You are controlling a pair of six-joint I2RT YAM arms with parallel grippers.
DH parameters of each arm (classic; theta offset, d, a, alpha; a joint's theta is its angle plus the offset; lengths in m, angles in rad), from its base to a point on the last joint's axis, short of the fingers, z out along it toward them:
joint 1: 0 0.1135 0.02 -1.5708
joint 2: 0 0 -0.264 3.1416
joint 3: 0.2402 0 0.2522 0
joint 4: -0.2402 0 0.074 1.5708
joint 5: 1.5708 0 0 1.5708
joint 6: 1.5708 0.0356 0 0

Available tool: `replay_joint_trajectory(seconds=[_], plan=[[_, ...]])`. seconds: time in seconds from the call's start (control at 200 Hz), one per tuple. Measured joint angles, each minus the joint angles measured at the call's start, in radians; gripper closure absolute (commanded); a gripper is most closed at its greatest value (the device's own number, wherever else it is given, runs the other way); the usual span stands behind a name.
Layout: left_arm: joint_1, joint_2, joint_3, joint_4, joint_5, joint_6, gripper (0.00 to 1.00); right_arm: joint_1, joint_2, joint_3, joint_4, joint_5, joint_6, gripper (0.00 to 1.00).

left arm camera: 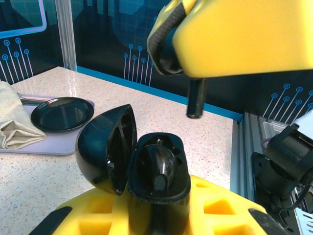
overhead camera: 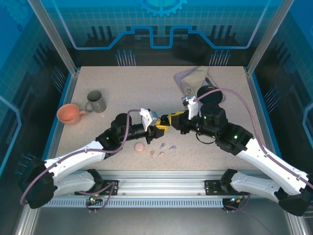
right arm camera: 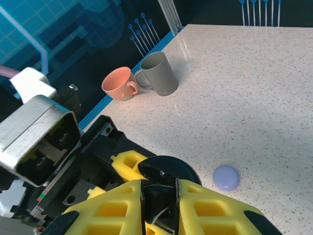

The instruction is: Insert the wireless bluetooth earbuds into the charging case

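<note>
My left gripper point(overhead camera: 159, 129) is shut on the black charging case point(left arm camera: 159, 171). The case stands open, its lid point(left arm camera: 105, 147) swung to the left. One black earbud point(left arm camera: 161, 164) sits in a slot inside. My right gripper point(overhead camera: 172, 121) meets it over the table's middle and is shut on a second black earbud point(right arm camera: 160, 203). That earbud's stem point(left arm camera: 196, 100) hangs down just above and behind the open case. Two lavender earbuds point(overhead camera: 167, 146) and two pale pink ones point(overhead camera: 156, 154) lie on the table below the grippers.
A pink round case point(overhead camera: 140, 147) lies by the loose earbuds, and a lavender case point(right arm camera: 226, 177) lies on the table. An orange cup point(overhead camera: 69, 113) and a grey mug point(overhead camera: 96, 101) stand at the left. A tray point(overhead camera: 183, 77) at the back right holds a cloth point(overhead camera: 198, 77) and a black dish point(overhead camera: 210, 94).
</note>
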State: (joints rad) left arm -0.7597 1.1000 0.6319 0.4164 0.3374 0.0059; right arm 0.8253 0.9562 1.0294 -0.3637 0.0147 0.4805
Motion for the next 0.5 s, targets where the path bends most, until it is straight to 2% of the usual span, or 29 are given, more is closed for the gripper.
replay_joint_trajectory(seconds=[0.5], plan=[[0.000,0.000,0.000,0.000,0.000,0.000,1.00,0.021,0.041,0.000,-0.002,0.064,-0.026,0.80]])
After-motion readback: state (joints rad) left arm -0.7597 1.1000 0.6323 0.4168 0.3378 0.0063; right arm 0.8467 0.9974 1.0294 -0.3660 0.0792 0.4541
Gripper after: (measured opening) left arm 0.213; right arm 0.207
